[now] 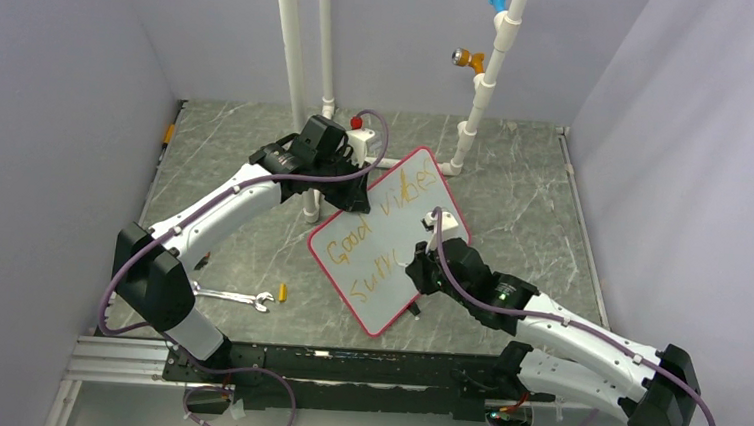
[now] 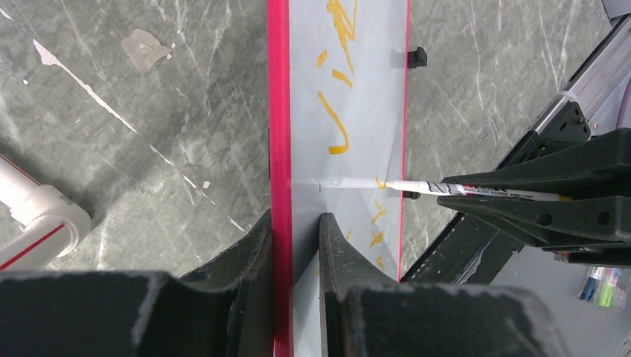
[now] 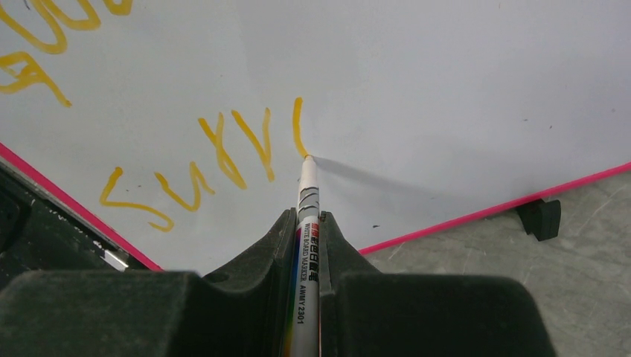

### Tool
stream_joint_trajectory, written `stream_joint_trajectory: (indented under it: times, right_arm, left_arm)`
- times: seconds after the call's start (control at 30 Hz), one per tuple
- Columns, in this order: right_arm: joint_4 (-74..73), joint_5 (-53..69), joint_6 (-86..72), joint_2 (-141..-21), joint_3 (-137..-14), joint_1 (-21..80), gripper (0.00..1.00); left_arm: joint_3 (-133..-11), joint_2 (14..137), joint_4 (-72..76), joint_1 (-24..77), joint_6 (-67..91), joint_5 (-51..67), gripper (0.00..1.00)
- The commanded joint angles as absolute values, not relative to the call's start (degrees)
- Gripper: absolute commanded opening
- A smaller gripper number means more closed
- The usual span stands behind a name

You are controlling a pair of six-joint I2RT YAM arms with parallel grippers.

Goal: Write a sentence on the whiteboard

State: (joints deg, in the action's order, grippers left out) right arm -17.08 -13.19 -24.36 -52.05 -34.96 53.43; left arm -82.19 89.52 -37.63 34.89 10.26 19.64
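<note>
The whiteboard [image 1: 390, 259], pale with a red-pink rim, lies tilted at the table's middle. The orange-yellow sentence [image 1: 376, 235] runs in two lines on it. My left gripper [image 1: 358, 201] is shut on the board's far left rim [image 2: 279, 149]. My right gripper [image 1: 419, 268] is shut on a white marker [image 3: 307, 245]. The marker's tip touches the board at the end of the second line [image 3: 223, 149]. The marker also shows in the left wrist view [image 2: 476, 190].
A wrench [image 1: 232, 296] and a small yellow cap [image 1: 283, 292] lie on the table left of the board. White pipes [image 1: 294, 57] stand at the back, another [image 1: 487, 80] with an orange fitting at back right. A board foot [image 3: 539, 218] rests on the table.
</note>
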Motion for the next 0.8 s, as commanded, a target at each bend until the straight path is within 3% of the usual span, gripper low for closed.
stream_joint_trajectory:
  times: [0.0, 0.77]
  right_arm:
    - [-19.2, -15.6, -25.2, -52.6, -36.0, 53.5, 0.0]
    - [-19.0, -17.5, -21.4, -58.0, -45.2, 53.3, 0.0]
  left_arm:
    - [-82.6, 88.4, -36.0, 34.8, 5.5, 12.9, 0.0]
    - [-82.6, 88.2, -36.1, 35.0, 5.4, 13.0, 0.0]
